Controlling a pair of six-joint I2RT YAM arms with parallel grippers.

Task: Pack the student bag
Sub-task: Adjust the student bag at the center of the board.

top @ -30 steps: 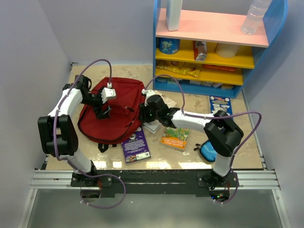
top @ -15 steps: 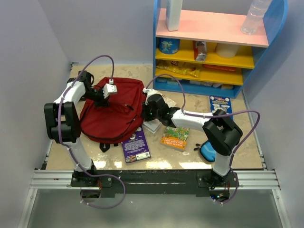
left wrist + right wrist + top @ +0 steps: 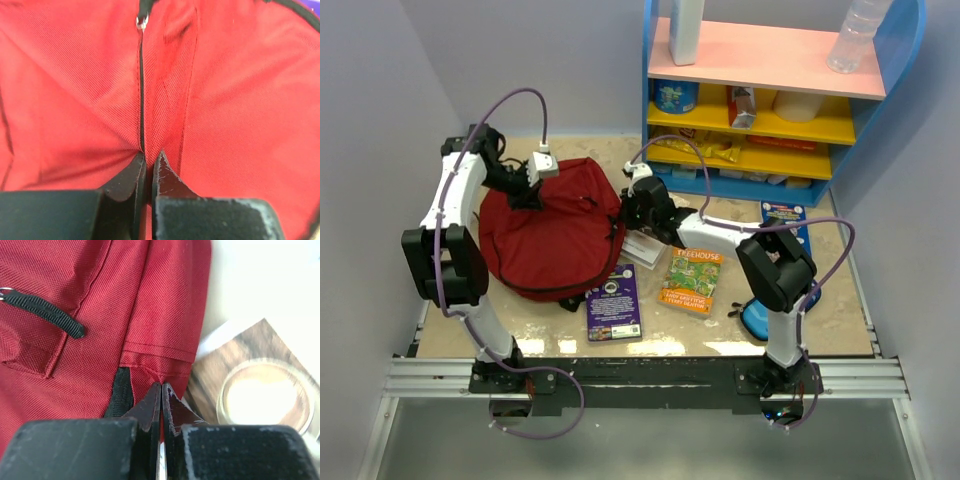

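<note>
The student bag, a dark red backpack, lies spread out on the left half of the table. My left gripper is at its far left top, shut on a fold of the red fabric beside a black seam. My right gripper is at the bag's right edge, shut on a hemmed red fold next to a black strap. The bag's opening and lining are hidden in all views.
A purple book and a green "Treehouse" book lie in front of the bag. Another book with a coffee cup picture lies under my right arm. A blue pouch sits front right. The blue and yellow shelf stands at the back right.
Both grippers have shut on the bag's fabric. My left arm has moved up and slightly back, pulling the fabric up. The right arm has swung back, uncovering the Treehouse book.
</note>
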